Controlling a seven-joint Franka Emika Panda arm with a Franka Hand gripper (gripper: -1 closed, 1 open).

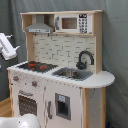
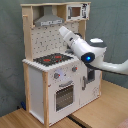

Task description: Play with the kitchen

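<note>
The kitchen [image 1: 65,87] is a tall white and light-wood toy standing upright in both exterior views. It has a black-red hob [image 1: 34,65], a black faucet [image 1: 85,57] over the sink [image 1: 70,74], a windowed oven door [image 1: 27,104], a grey hood [image 1: 40,26] and a microwave [image 1: 72,23]. My gripper [image 1: 9,47] hangs at the first exterior view's left edge, beside and above the hob, apart from it. In the second exterior view the white arm [image 2: 82,47] reaches in from the right, across the kitchen [image 2: 50,85], above the hob [image 2: 50,59].
A grey curtain [image 1: 117,50] hangs behind the kitchen. It stands on light wooden boards [image 2: 100,112]. A rounded white part of the robot [image 1: 20,121] shows at the first exterior view's bottom left.
</note>
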